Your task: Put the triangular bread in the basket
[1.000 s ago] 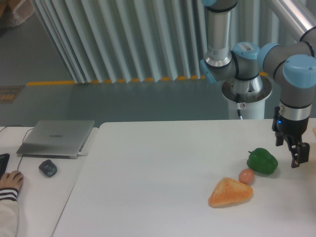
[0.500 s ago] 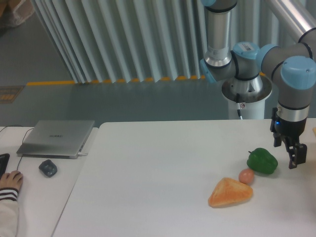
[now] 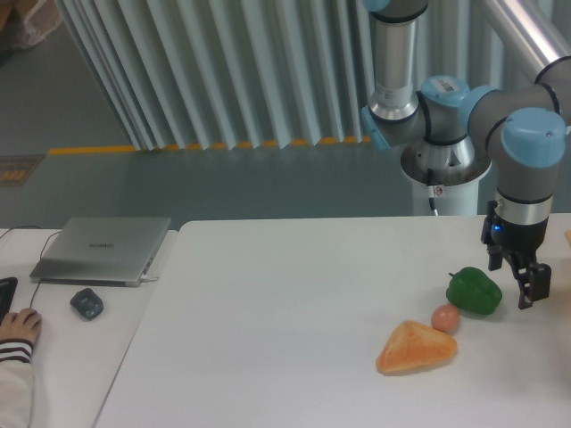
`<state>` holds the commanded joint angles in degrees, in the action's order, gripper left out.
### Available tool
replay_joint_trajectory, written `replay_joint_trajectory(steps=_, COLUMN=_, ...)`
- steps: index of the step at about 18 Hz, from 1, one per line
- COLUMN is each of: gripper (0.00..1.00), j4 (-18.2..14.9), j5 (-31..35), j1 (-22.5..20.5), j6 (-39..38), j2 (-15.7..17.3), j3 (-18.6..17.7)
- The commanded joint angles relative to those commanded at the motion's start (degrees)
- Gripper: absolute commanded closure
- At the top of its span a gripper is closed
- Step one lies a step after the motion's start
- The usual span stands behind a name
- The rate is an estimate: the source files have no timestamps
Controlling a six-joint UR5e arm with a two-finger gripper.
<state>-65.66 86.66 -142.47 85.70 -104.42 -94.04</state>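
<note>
The triangular bread (image 3: 416, 349) is golden-orange and glossy, with rounded corners. It lies flat on the white table (image 3: 268, 312) in the lower right of the frame.

Egg (image 3: 445, 317) touches the far right corner of the triangular bread (image 3: 416, 348); green pepper (image 3: 474, 291) sits just beyond it. Worktop (image 3: 285, 312) left of and nearer than the bread lies open.

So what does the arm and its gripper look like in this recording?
The arm is built of silver-grey tube segments with light-blue joint caps and stands on a round grey base. A black cable hangs below the base. The gripper is black with two dark fingers, and a small blue light shows at the wrist.
</note>
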Motion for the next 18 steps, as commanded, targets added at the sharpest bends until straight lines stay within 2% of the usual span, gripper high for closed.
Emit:
replay_joint_trajectory(steps=4, gripper=0.0, j4=0.4, j5=0.1, j1=0.0, j6=-1.2, j2=-0.1, j3=0.0)
replay_joint_trajectory(steps=7, gripper=0.0, j4=0.8, j5=0.1, j1=1.4, j6=-8.1, j2=-0.5, j3=0.4)
replay_joint_trajectory(steps=11, gripper=0.0, j4=4.2, j5=0.1, j1=4.5, j6=-20.2, j2=-1.8, j3=1.1)
replay_joint_trajectory(steps=14, gripper=0.0, j4=4.3, j5=0.0, j1=7.1, j6=-24.5, j2=-1.8, j3=1.2)
replay_joint_trajectory(steps=18, gripper=0.0, j4=4.4, j5=0.1, j1=12.0, j6=-29.8, j2=-3.4, j3=1.3)
